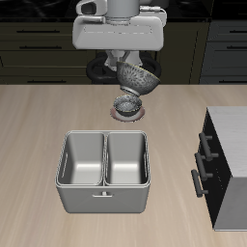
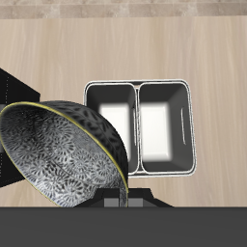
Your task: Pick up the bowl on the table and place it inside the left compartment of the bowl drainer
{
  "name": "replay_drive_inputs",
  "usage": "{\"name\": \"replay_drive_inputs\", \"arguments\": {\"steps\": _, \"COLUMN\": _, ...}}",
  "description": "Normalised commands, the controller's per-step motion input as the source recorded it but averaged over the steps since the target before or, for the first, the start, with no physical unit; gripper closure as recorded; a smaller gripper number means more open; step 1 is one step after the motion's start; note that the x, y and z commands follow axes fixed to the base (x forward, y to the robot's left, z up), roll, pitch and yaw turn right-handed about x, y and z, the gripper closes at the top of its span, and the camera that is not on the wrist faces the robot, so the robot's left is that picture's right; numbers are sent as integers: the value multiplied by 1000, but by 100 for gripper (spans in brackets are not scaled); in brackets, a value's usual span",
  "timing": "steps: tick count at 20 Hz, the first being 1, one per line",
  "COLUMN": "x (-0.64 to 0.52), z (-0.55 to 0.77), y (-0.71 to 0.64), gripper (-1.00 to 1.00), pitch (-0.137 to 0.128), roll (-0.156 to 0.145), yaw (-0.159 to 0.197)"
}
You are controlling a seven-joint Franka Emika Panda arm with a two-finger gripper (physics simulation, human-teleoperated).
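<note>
The bowl [image 1: 138,77] hangs tilted in the air, dark grey with a speckled inside, and my gripper [image 1: 127,64] is shut on its rim. It fills much of the wrist view as the bowl [image 2: 63,154]. It hangs behind the bowl drainer [image 1: 104,198], over the back part of the table [image 1: 39,125]. The drainer is a grey metal basin with two equal wells. Its left compartment [image 1: 83,159] holds nothing, and neither does the other well. In the wrist view the left compartment [image 2: 164,130] lies past the bowl's rim.
A matching bowl [image 1: 127,102] sits on a pinkish-brown plate [image 1: 127,116] right below the held bowl, just behind the drainer. A grey cabinet with dark handles [image 1: 224,164] stands beside the drainer near the table's edge.
</note>
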Motion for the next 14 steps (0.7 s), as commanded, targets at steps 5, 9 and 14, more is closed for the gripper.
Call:
{"name": "replay_drive_inputs", "arguments": {"steps": 5, "x": 157, "z": -283, "y": 187, "gripper": 100, "pitch": 31, "roll": 26, "yaw": 28}}
{"name": "replay_drive_inputs", "arguments": {"steps": 9, "x": 79, "z": -300, "y": 37, "gripper": 100, "pitch": 38, "roll": 3, "yaw": 9}}
{"name": "replay_drive_inputs", "arguments": {"steps": 14, "x": 86, "z": -287, "y": -67, "gripper": 100, "pitch": 35, "roll": -6, "yaw": 0}}
